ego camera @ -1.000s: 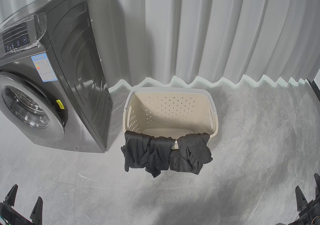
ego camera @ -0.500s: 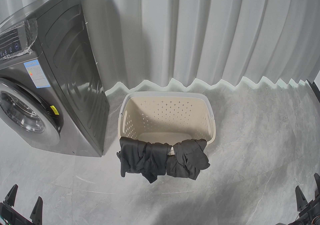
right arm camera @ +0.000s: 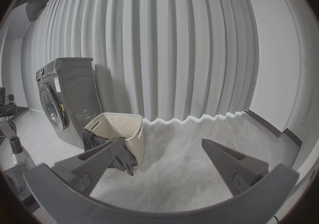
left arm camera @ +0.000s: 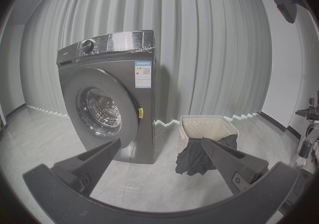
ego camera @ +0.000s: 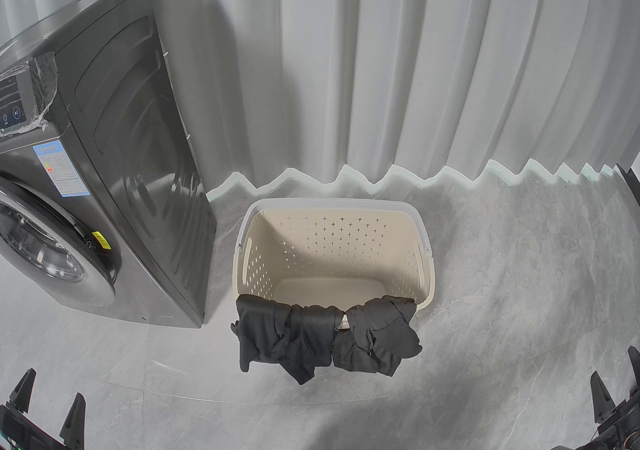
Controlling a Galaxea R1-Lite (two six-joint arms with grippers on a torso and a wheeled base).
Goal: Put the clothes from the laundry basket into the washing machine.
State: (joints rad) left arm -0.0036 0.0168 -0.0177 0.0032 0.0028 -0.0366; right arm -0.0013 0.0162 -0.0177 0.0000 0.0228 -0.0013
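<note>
A cream laundry basket (ego camera: 333,241) stands on the floor, just right of the grey washing machine (ego camera: 127,151). Dark clothes (ego camera: 327,337) hang over the basket's near rim; the same clothes (left arm camera: 194,158) show in the left wrist view and again in the right wrist view (right arm camera: 114,155). The machine's round door (left arm camera: 99,112) looks shut. My left gripper (ego camera: 55,385) sits low at the near left, open and holding nothing. My right gripper (ego camera: 615,365) sits low at the near right, also open with nothing in it. Both are well short of the basket.
A white pleated curtain (ego camera: 400,51) runs behind the basket and the machine. Grey marble floor (ego camera: 500,311) lies open between me and the basket and to its right. A dark skirting strip (right arm camera: 272,128) edges the right-hand wall.
The whole head picture has shifted: the machine slides left and the basket sits lower, so the camera moved. Both grippers keep their places and stay open.
</note>
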